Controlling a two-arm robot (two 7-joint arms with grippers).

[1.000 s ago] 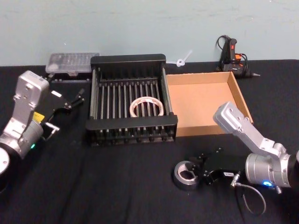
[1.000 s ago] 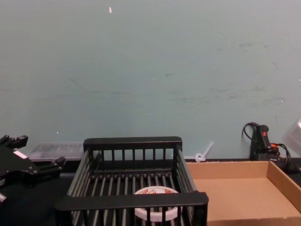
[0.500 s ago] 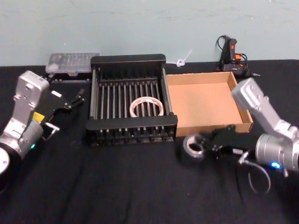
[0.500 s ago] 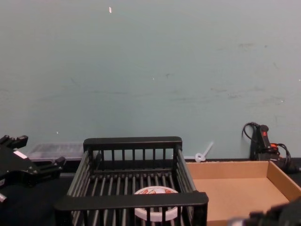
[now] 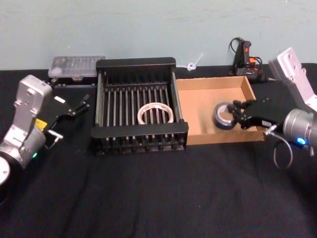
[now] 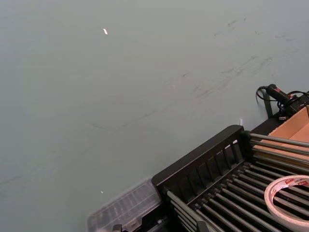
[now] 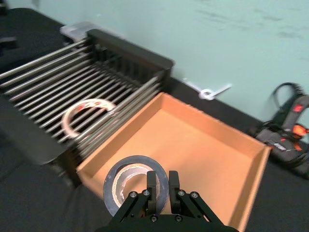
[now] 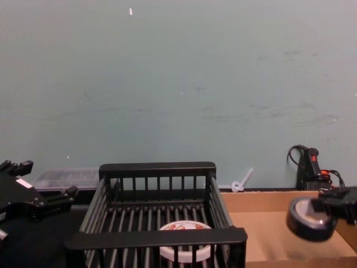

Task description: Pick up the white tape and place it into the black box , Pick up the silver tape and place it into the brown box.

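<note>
Black plastic bars form the black box (image 5: 137,106), a slatted crate standing on the dark table (image 5: 148,198) just left of the brown box (image 5: 203,114); the two containers sit side by side with their walls close together. Lying flat on the crate's barred floor, toward its near right part, is the white tape (image 5: 155,113), its red-orange print visible from the chest view through the front bars. The brown box is a shallow tan cardboard tray with low walls, and its bare floor shows across most of its width. Above the tray's right half, held clear of the cardboard, is the silver tape (image 5: 224,115), tilted up so its hollow centre faces partly sideways. The right gripper (image 5: 237,116) is clamped on the roll's wall, one finger inside the hole and one outside, as the right wrist view shows. The left gripper (image 5: 79,106) is parked over the table just to the left of the crate, its fingers spread apart and holding nothing. Behind the crate's left corner lies a clear plastic case (image 5: 77,67), and behind the tray a black glue gun (image 5: 245,59) rests by the wall.
</note>
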